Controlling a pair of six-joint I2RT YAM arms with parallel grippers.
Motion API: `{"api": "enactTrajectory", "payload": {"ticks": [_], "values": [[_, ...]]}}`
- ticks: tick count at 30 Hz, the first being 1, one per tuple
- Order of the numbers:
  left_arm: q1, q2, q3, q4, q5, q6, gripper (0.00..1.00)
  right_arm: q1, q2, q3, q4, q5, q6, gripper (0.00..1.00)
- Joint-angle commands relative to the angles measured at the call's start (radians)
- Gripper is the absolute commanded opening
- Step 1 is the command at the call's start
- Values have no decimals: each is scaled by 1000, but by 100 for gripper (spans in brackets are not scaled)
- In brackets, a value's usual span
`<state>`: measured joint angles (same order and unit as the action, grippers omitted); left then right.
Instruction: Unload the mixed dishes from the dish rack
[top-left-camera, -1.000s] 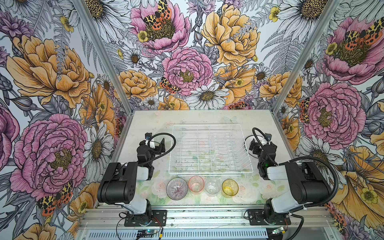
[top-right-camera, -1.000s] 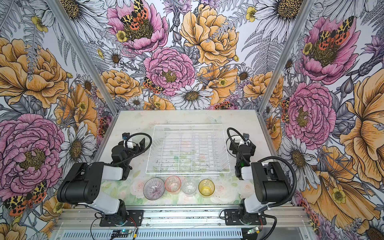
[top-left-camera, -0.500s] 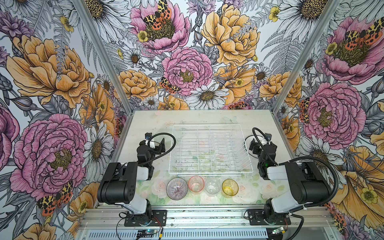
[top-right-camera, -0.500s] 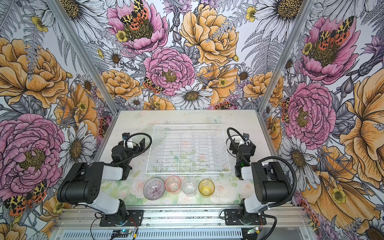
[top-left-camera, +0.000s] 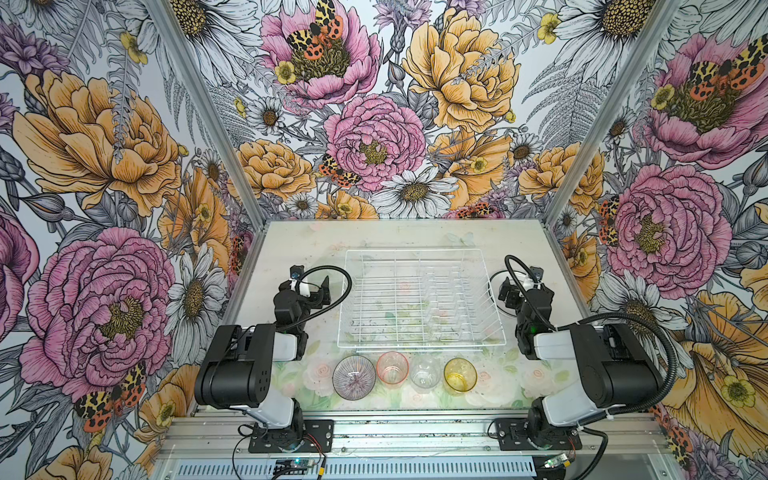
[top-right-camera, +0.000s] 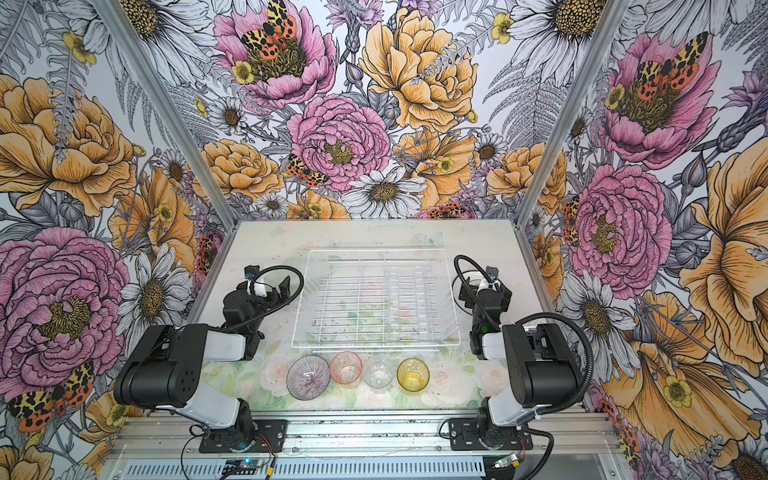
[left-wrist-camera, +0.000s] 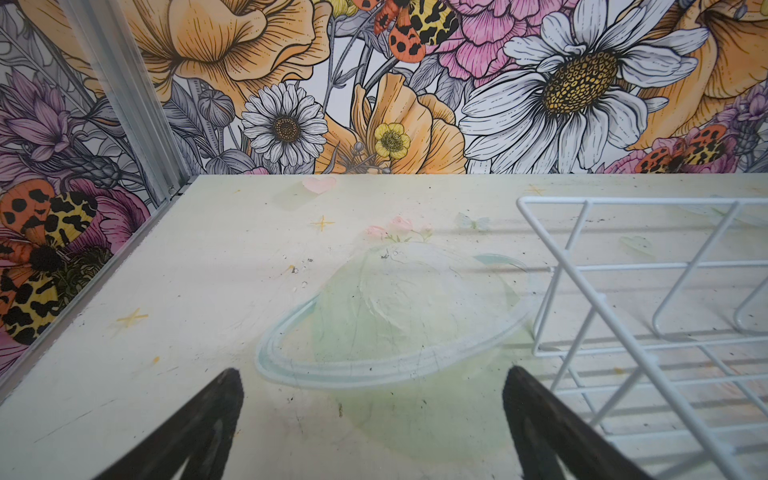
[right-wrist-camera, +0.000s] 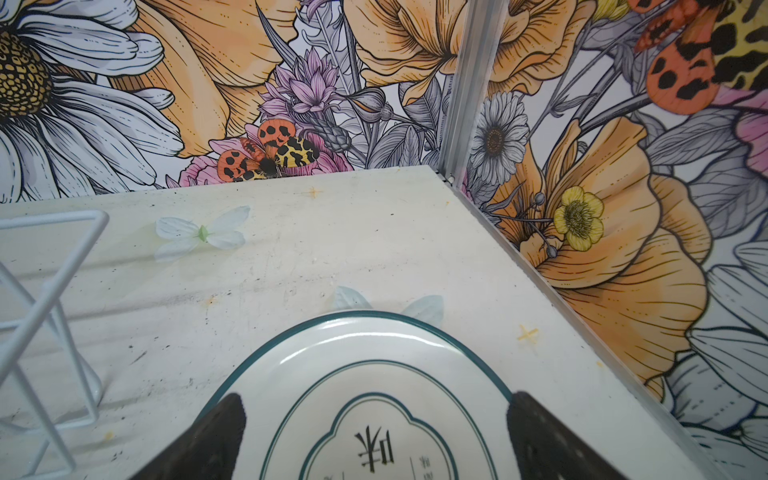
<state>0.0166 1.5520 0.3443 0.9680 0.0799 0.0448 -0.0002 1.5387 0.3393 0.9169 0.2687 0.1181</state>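
Zero change: L pincer (left-wrist-camera: 372, 374), R pincer (right-wrist-camera: 379, 398) agape beside dish rack (top-left-camera: 419, 345).

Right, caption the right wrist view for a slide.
Open right pincer over a teal-rimmed white plate on the table, beside the dish rack.

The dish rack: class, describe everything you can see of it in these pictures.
The dish rack is a large rectangular basket of thin white wire, glossy like coated metal. Its raised sides are open frames with slanted wires. Its floor is an open grid, with rows of upright prongs in its right half in both top views. It is empty. It stands flat and level in the middle of the table, and only the table touches it.
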Motion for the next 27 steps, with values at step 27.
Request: {"api": "enactTrajectory", "payload": {"ticks": [27], "values": [[13, -3, 17, -2, 36, 10, 99, 4, 3, 20, 24, 17, 0, 99]]}}
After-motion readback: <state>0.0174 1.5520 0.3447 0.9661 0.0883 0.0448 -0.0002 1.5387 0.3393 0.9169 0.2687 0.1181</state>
